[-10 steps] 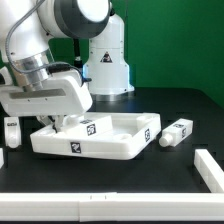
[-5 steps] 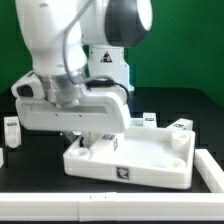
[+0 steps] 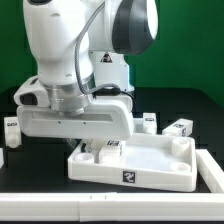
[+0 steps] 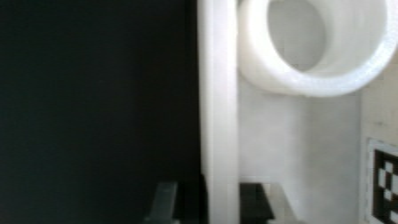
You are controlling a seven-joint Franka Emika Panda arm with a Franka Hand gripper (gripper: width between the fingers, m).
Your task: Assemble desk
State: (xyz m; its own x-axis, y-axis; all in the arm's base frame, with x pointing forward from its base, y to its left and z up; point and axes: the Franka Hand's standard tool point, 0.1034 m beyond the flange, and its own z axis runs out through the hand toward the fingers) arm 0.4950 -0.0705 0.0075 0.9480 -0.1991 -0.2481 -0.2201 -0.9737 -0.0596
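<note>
The desk panel (image 3: 140,160), white, flat and rimmed with round corner holes, lies on the black table at the front, toward the exterior view's right. My gripper (image 3: 98,149) reaches down onto its rim on the exterior view's left, mostly hidden under the arm's hand. In the wrist view the gripper (image 4: 215,206) is shut on the panel's rim wall (image 4: 217,110), which runs between the two dark fingers (image 4: 169,203). A round corner hole (image 4: 320,45) shows beside the rim. Three short tagged legs lie behind: one at the left (image 3: 12,128), two at the right (image 3: 148,122) (image 3: 181,127).
A long white bar (image 3: 60,208) runs along the table's front edge and another (image 3: 212,170) lies on the exterior view's right, close to the panel. The robot base (image 3: 105,70) stands at the back in front of a green wall.
The panel has slid with my gripper from the exterior view's left toward the right and turned. In the last half second it has barely moved.
</note>
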